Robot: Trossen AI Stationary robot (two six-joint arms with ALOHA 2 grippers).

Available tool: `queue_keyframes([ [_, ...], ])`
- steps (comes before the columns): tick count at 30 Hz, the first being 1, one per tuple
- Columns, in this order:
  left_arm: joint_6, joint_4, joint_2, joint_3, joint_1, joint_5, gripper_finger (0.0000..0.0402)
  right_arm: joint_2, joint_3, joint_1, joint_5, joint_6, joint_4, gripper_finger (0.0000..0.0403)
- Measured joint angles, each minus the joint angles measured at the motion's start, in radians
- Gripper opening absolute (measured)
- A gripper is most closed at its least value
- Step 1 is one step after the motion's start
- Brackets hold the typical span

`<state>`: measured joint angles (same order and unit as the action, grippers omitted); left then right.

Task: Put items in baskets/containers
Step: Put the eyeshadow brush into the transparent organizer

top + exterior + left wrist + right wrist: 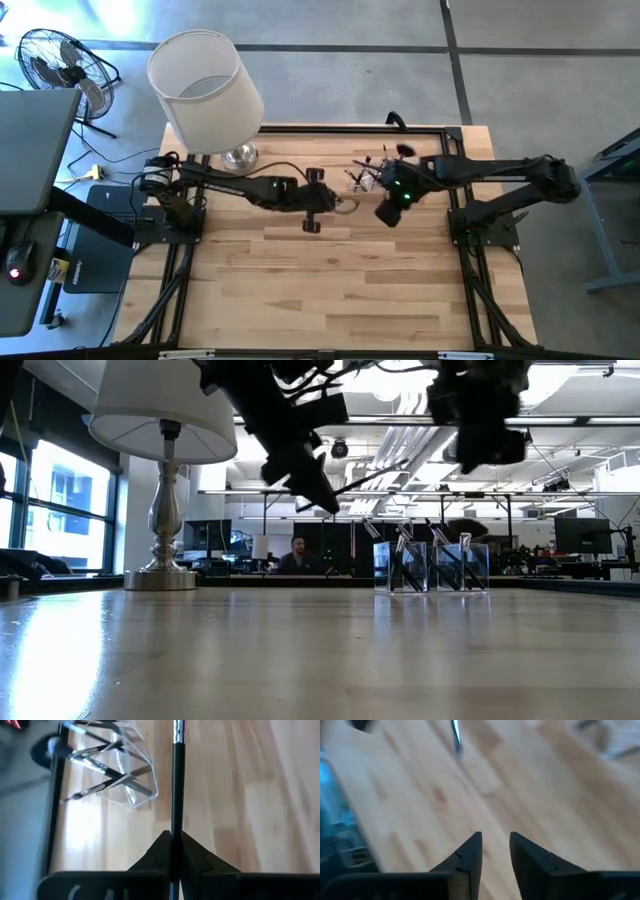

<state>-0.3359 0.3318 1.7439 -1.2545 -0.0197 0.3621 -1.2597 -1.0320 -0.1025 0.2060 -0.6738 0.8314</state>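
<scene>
Above the wooden table, my left gripper (172,851) pinches a slim black-handled makeup brush (176,795) — right gripper (495,851) parted, empty. I'd align over the clear plastic holder (131,775) — then lower gently.

The table (330,280) is pale wood with light grain streaks. Beside the white lampshade (205,90), the lamp base (165,565) shines silver. The clear holder (127,775) carries black-handled, silver-banded brushes (100,767). The left end effector (172,857) is black.
</scene>
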Motion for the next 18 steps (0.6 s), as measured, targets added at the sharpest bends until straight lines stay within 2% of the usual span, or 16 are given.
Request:
queue_keyframes([
  [3,0.144,-0.085,-0.007,0.003,0.032,-0.09,0.0008,0.083,0.054,0.059,-0.19,-0.017,0.042,0.0098],
  [6,0.258,-0.299,-0.007,0.051,0.05,-0.204,0.0008,0.176,0.185,0.134,-0.324,-0.128,-0.088,0.0098],
  [9,0.362,-0.625,-0.007,0.124,0.056,-0.271,0.0008,0.256,0.36,0.196,-0.333,-0.205,-0.366,0.0098],
  [12,0.4,-0.965,0.021,0.184,0.073,-0.279,0.0008,0.303,0.521,0.23,-0.305,-0.225,-0.682,0.0098],
  [15,0.451,-1.124,0.091,0.197,0.116,-0.279,0.0008,0.322,0.639,0.241,-0.293,-0.227,-0.925,0.0098],
  [18,0.507,-1.229,0.164,0.164,0.157,-0.285,0.0008,0.335,0.711,0.239,-0.28,-0.224,-1.041,0.0098],
])
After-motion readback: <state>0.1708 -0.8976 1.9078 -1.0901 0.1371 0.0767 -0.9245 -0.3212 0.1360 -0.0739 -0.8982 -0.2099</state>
